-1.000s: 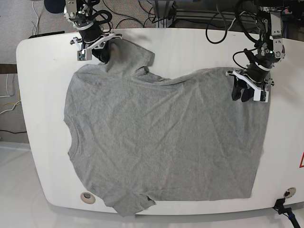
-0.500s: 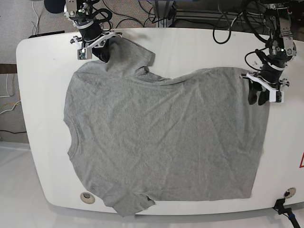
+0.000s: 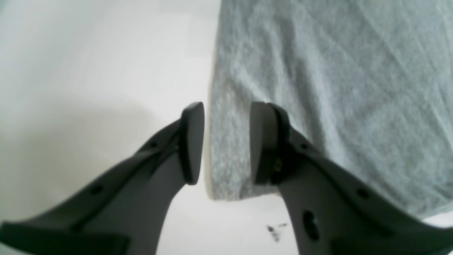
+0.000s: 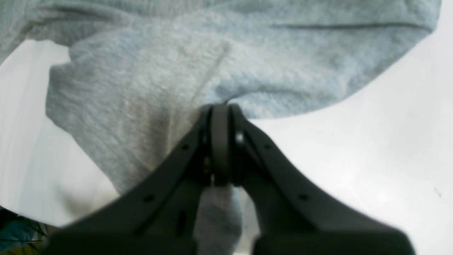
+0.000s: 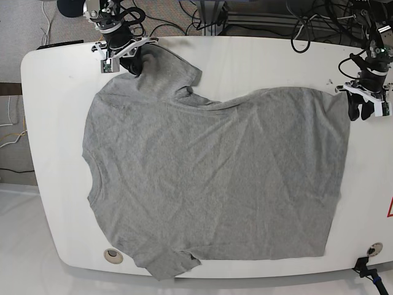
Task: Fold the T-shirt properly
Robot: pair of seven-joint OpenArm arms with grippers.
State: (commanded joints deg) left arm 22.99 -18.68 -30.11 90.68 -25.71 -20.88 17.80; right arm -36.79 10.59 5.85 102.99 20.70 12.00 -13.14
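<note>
A grey T-shirt point(image 5: 215, 178) lies spread flat on the white table point(image 5: 258, 61), collar to the left and hem to the right. My right gripper point(image 5: 132, 63), at the back left, is shut on the far sleeve point(image 5: 169, 70). In the right wrist view the closed gripper point(image 4: 220, 109) pinches bunched fabric point(image 4: 141, 88). My left gripper point(image 5: 358, 112) stands open at the shirt's far right hem corner. In the left wrist view this gripper point(image 3: 226, 113) straddles the shirt's edge point(image 3: 226, 170), one finger point(image 3: 193, 141) over bare table and the other over cloth point(image 3: 336, 88).
Black cables point(image 5: 184, 18) run along the table's back edge. Round fittings sit at the front left point(image 5: 112, 255) and front right point(image 5: 373, 249) corners. A red marking point(image 5: 390, 209) shows at the table's right edge, near the left arm.
My left gripper has slid right and slightly back, from over the hem to the shirt's outer corner. The right gripper has drawn back a little with the sleeve.
</note>
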